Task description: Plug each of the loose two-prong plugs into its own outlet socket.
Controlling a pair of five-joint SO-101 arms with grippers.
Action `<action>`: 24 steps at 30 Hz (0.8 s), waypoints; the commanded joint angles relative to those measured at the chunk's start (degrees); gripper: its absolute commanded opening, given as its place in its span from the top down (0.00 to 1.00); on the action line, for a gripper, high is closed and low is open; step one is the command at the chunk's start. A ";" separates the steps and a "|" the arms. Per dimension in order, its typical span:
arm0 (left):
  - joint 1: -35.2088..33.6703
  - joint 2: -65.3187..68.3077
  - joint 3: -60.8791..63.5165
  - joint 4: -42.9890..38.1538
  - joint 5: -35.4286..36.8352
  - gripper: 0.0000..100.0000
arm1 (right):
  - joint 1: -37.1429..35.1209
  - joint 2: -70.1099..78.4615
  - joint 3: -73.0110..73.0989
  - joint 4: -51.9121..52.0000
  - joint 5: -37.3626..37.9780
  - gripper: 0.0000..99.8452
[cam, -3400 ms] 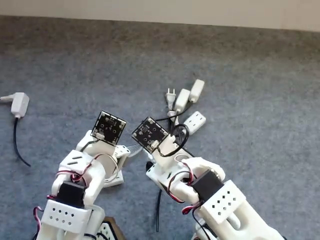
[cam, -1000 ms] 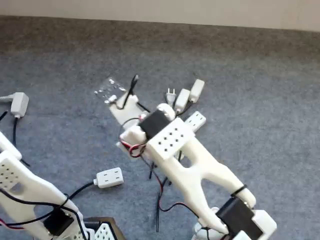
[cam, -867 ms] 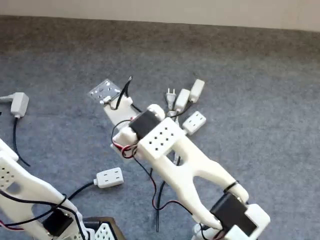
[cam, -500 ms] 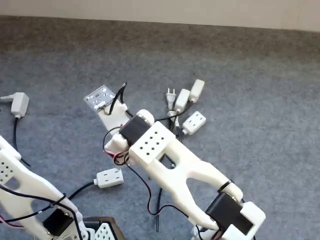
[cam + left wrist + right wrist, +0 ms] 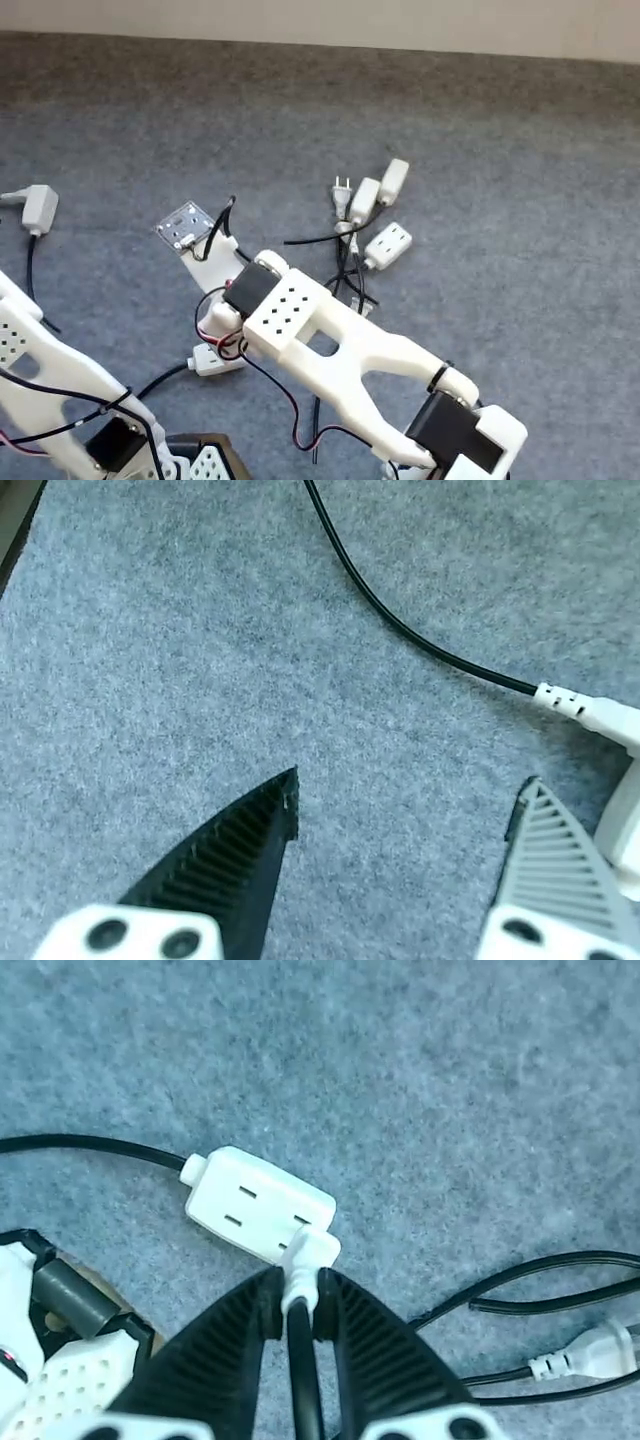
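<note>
**A:** Where's the right gripper at? Has it got a plug or not?

**B:** Yep, it's clamped on a white two-prong plug, with the cord running back between the fingers. The plug's nose is touching the near edge of the white outlet block, which lies flat on the grey carpet. The prongs are hidden, so I can't say if they've found a slot.

**A:** So how would you do the push?

**B:** To me the plug meets the block at its corner, off to one side of the slot pairs. I'd ease off a touch, line the prongs up with one pair and square the plug to that face before pressing. The block is loose on carpet, so a skewed push will probably just shove it along — slow and straight is the way. The left gripper hangs wide open with nothing in it, over carpet near a black cord — it could brace the block if needed.
</note>
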 commanded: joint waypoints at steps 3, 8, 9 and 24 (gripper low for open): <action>-0.40 -1.01 -2.68 0.18 -0.18 0.67 | -0.40 -3.38 -0.57 -1.27 -0.53 0.99; -0.40 -1.01 -2.68 0.18 -0.26 0.67 | -0.40 -3.30 -0.22 -2.24 -0.26 0.99; -0.40 -1.10 -2.68 0.18 -0.26 0.67 | -0.31 -3.30 -0.22 -3.03 -0.26 0.99; -0.48 -1.01 -2.68 0.18 -0.26 0.67 | -0.31 -2.77 2.15 -4.53 -0.09 0.99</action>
